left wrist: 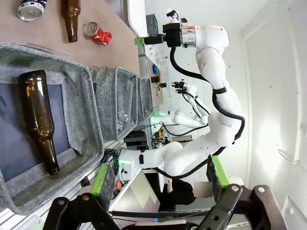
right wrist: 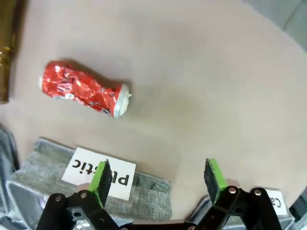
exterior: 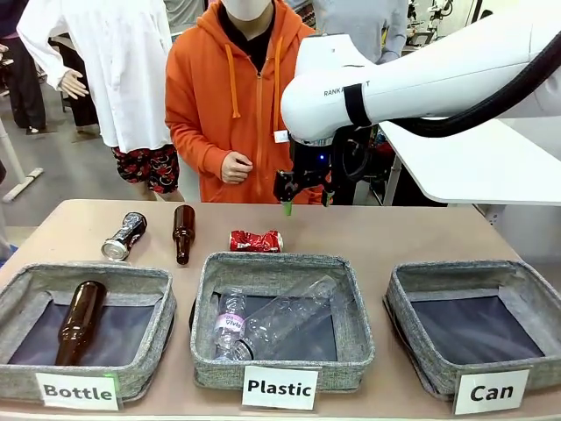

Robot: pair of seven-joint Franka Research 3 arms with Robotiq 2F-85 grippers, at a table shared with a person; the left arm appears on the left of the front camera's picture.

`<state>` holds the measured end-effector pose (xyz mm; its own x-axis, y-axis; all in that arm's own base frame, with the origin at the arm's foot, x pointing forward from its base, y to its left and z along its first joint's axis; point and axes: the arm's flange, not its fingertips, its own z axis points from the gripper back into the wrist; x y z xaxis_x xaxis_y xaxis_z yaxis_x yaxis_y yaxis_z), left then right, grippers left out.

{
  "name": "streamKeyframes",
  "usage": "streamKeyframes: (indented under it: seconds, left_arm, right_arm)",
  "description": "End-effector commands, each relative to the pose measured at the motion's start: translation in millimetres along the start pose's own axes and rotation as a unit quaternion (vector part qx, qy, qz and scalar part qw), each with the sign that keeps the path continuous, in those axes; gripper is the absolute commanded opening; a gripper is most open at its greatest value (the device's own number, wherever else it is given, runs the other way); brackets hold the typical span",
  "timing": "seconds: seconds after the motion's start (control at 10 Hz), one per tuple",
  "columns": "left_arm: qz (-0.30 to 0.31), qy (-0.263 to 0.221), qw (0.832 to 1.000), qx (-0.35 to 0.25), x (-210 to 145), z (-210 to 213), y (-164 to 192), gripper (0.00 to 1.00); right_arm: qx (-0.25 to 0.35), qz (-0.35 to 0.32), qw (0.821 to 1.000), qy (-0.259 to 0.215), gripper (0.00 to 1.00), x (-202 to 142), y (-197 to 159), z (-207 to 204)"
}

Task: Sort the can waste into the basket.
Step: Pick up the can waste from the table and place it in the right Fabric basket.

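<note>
Behind three baskets (exterior: 456, 268), one red can (exterior: 255, 240), one dark can (exterior: 124, 236), left hand (left wrist: 160, 175) released, right hand (right wrist: 157, 176) released.

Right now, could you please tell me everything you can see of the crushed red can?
The red can is small, shiny metal, crushed and creased, with white marks and a silver end. It lies on its side on the tan table, beyond the far rim of the Plastic basket and right of a brown bottle. Only the table touches it; the open right claw hovers apart.
</note>
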<state>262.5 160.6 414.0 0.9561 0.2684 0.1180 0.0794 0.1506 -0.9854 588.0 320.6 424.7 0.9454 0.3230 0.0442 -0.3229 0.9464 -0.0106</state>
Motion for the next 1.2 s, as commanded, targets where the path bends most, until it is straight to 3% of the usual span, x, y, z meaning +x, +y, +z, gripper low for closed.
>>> streamKeyframes:
  seconds: [0.0,0.2,0.3,0.4,0.5,0.6,0.8,0.9,1.0,1.1]
  left_arm:
    - [0.003,-0.003,1.000,-0.007,1,1,-4,1.00]
    - [0.003,-0.003,1.000,-0.007,1,1,-4,1.00]
    - [0.003,-0.003,1.000,-0.007,1,1,-4,1.00]
    - [0.003,-0.003,1.000,-0.007,1,1,-4,1.00]
    - [0.003,-0.003,1.000,-0.007,1,1,-4,1.00]
    - [0.003,-0.003,1.000,-0.007,1,1,-4,1.00]
    - [0.003,-0.003,1.000,-0.007,1,1,-4,1.00]
    - [0.003,-0.003,1.000,-0.007,1,1,-4,1.00]
    - [0.003,-0.003,1.000,-0.007,1,1,-4,1.00]
    - [0.003,-0.003,1.000,-0.007,1,1,-4,1.00]
  right_arm:
    - [-0.009,0.018,1.000,0.024,1.00,-6,3,0]
    - [-0.003,0.003,1.000,0.008,1.00,-2,2,-2]
    - [0.032,0.168,0.985,-0.003,1.00,7,-6,-7]
    - [0.057,0.322,0.945,-0.026,1.00,10,-10,-12]
    - [0.083,0.432,0.898,-0.030,1.00,9,-12,-16]
    - [0.123,0.542,0.831,-0.034,1.00,7,-14,-20]
    - [0.129,0.625,0.768,-0.051,1.00,4,-14,-25]
    - [0.108,0.641,0.757,-0.061,1.00,-1,-10,-27]
    - [0.080,0.592,0.799,-0.061,1.00,-3,-4,-27]
    - [0.060,0.508,0.858,-0.055,1.00,12,0,-25]
